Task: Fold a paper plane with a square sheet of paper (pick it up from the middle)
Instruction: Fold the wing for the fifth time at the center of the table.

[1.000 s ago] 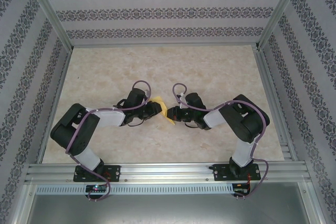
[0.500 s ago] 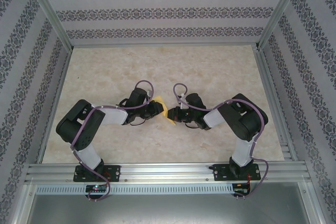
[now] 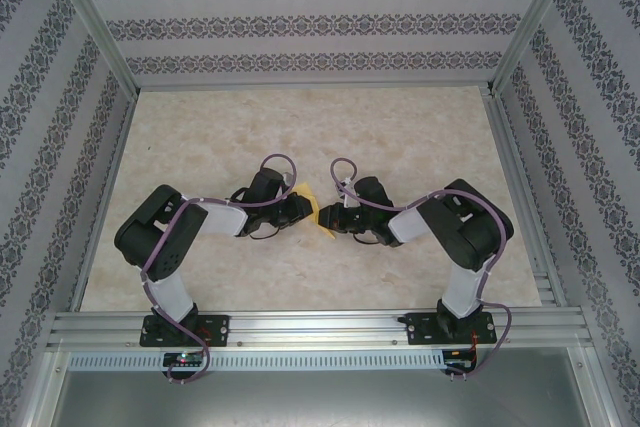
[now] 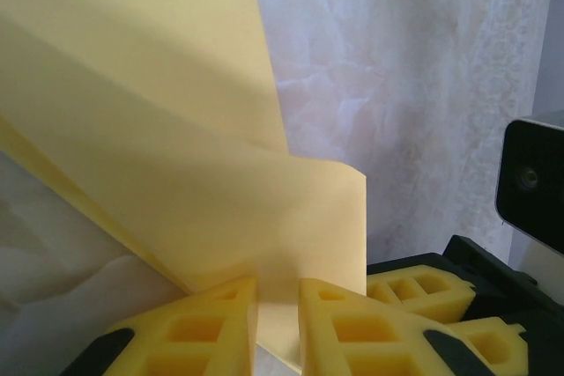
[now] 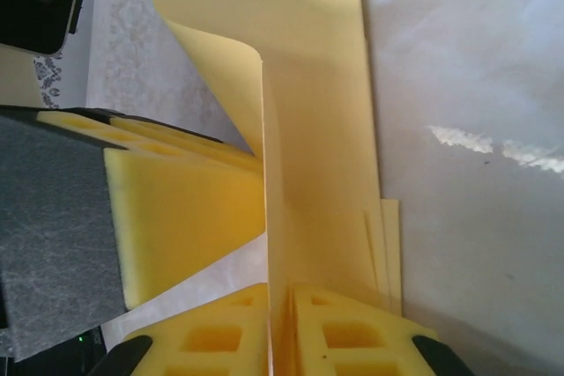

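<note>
The square sheet of paper (image 3: 312,209) is yellow, folded into layers, and hangs above the tabletop between the two grippers. In the left wrist view the paper (image 4: 176,129) spreads wide and its lower edge runs down into the gap of my left gripper (image 4: 278,292), whose yellow fingers stand a little apart. In the right wrist view the paper (image 5: 317,129) stands edge-on, curling at the top, and my right gripper (image 5: 280,297) is shut on its layers. From above, the left gripper (image 3: 302,209) and right gripper (image 3: 328,219) nearly meet.
The beige mottled tabletop (image 3: 400,137) lies open around the arms, bounded by aluminium rails and patterned walls (image 3: 300,22). One left finger (image 5: 185,217) sits close beside the paper in the right wrist view. The right gripper's fingers (image 4: 423,292) show low right in the left wrist view.
The left arm's elbow has swung right and forward, bringing its gripper closer to the paper. The visible yellow patch between the grippers has shrunk. The right arm has stayed put.
</note>
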